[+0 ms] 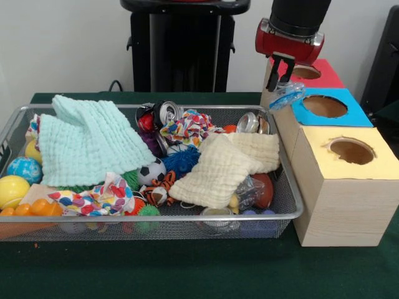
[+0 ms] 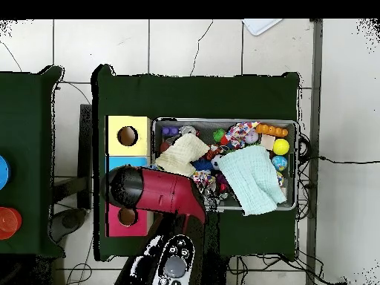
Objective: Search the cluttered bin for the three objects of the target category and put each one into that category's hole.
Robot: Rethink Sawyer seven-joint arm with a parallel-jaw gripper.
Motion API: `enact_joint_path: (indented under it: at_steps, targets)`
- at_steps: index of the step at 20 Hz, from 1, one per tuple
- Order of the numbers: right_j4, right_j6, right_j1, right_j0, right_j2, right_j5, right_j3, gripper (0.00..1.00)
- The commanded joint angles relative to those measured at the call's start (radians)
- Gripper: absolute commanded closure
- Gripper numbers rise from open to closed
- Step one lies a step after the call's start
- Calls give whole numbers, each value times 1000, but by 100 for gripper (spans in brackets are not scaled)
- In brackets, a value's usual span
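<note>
Arm [image 1: 293,25] cut off at top edge, front view. Overhead, arm covers most of blue box [image 2: 111,162] and gripper altogether. Cloths [image 1: 87,143] bury much of bin [image 1: 293,205] contents. Bin's left end cropped in front view.

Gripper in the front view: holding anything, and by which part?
Yes. The gripper is shut on a crumpled clear plastic item with blue markings, pinched at its upper edge; the rest hangs below, beside the blue-topped box.
</note>
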Motion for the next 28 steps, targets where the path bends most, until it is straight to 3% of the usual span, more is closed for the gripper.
enact_joint_path:
  at_steps: [1,7,11,18,28]
  targets:
    - [64,237,16,15,87,99,-21,100]
    - [80,250,-1,12,91,130,-25,100]
    - [76,265,-38,23,77,228,-53,100]
    - [87,260,-27,26,68,227,-70,100]
    - [148,210,113,-13,147,-63,-19,100]
